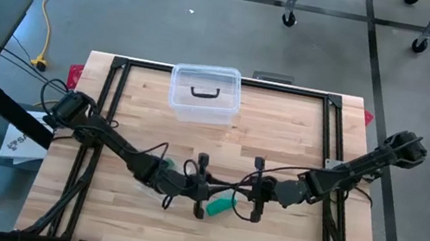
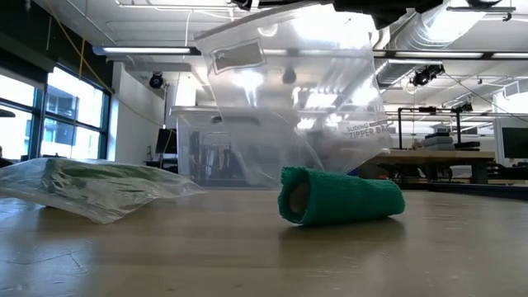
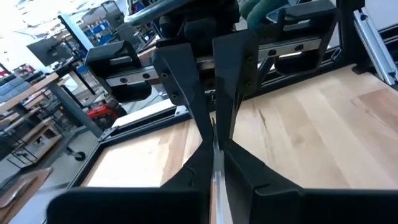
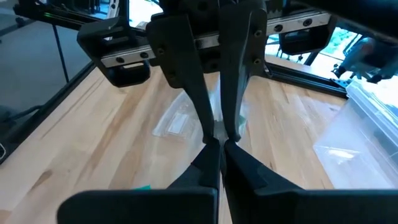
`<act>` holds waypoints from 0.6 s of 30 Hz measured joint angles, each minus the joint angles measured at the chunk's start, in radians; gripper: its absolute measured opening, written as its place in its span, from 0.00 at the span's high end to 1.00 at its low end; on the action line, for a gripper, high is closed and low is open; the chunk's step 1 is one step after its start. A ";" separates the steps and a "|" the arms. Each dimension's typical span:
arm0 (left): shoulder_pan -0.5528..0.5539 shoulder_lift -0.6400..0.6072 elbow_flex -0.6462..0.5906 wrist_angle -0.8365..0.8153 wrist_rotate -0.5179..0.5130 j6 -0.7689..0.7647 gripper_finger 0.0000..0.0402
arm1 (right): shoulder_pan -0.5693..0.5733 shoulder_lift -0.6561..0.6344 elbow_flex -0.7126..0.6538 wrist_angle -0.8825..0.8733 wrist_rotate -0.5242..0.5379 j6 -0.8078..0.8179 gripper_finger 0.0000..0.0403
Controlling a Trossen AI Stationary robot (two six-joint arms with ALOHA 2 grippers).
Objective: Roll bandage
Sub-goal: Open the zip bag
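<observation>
Bandage (image 1: 221,206), high view: lies as a green roll on the table (image 1: 299,143), between the left end effector (image 1: 201,190) and the right end effector (image 1: 255,199), just beside both and held by neither. Shows a clear lidded box (image 1: 204,94) well beyond the two end effectors, out of play.

Low view: rests on its side, open core facing the camera, free to trundle. Hangs a clear slider bag (image 2: 289,91) from above, behind the roll, its lower edge close to the green cloth. Lies a second bag (image 2: 99,186) with green contents flat on the table, off to the side of the roll and apart from it.

Left wrist view: shows the left end effector (image 3: 214,138) clenched, a thin clear edge pinched between the tips, probably the bag's rim.

Right wrist view: shows the right end effector (image 4: 216,140) likewise clenched on clear film, more film draping beyond the tips.

Risks, as judgement: could nudge the roll with the swinging bag and send it rolling out from between the end effectors; could lose the slippery film from a thin pinch at either tip; could tear or twist the bag if the two arms pull apart unevenly; could loosen the wrap, since nothing pins the bandage's free end.
</observation>
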 joint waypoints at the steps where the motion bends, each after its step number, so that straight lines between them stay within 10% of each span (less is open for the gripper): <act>1: 0.000 0.000 0.000 -0.007 -0.004 0.000 0.97 | 0.002 0.000 0.000 0.000 0.000 0.000 1.00; 18: -0.057 -0.057 0.000 -0.175 -0.165 -0.049 0.93 | 0.028 -0.113 0.000 -0.091 -0.001 0.018 1.00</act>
